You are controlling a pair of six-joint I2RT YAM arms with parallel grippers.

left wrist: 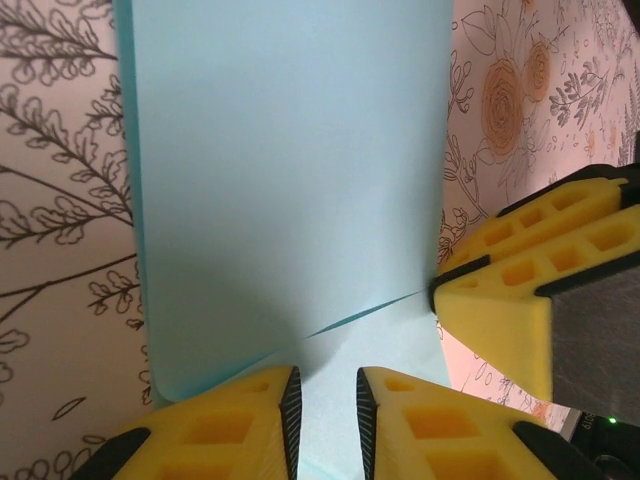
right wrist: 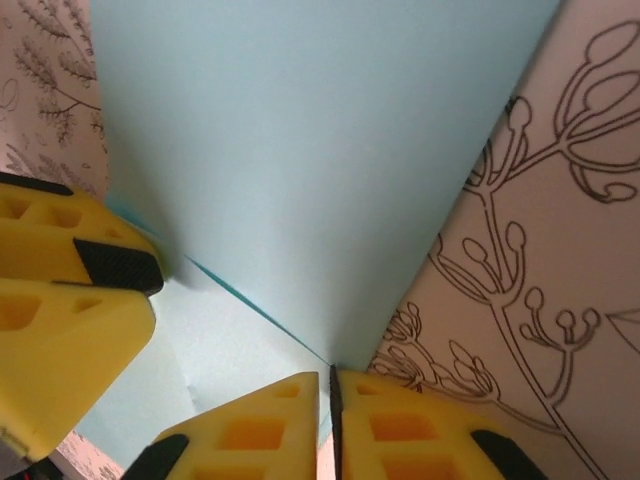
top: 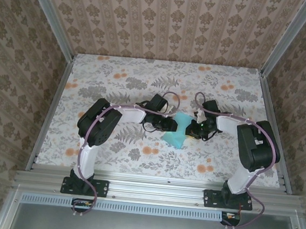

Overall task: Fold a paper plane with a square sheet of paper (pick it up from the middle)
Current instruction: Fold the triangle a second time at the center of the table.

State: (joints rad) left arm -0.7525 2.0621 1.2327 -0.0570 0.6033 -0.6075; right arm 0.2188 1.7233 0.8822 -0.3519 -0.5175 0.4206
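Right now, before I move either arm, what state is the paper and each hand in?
sheet of paper: creased, one part curving upward.
left hand: fingers slightly apart, the sheet lying in the gap.
right hand: fingers slightly apart at the sheet's edge.

Soft, even light falls from above; the table [top: 138, 159] carries only faint, soft-edged shadows. In both wrist views the square sheet of paper [left wrist: 290, 150] shades darker near its fold.
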